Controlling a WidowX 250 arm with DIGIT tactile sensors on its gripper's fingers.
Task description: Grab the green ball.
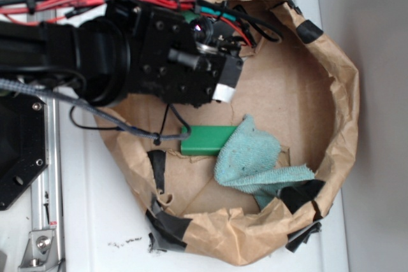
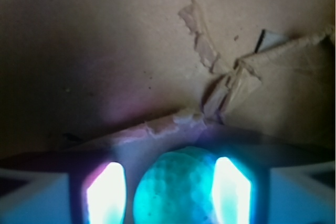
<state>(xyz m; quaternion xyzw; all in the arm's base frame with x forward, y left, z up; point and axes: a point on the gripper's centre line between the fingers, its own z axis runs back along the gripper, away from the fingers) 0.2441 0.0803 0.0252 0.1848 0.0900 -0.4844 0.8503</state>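
The claw (image 2: 169, 190) is seen straddling the green ball (image 2: 176, 190) — clamping cannot be told — light, dimpled, roll-prone; best gripped across its widest middle

exterior: looking straight down on the paper-walled pen (image 1: 341, 93)
wrist: facing down, very near cardboard floor (image 2: 105, 51)
shared: the floor

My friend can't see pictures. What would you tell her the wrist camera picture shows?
A dimpled green ball sits between the two glowing fingers of the gripper, at the bottom of the picture. Whether they touch it is unclear. Behind it lies brown cardboard with torn, peeling strips.
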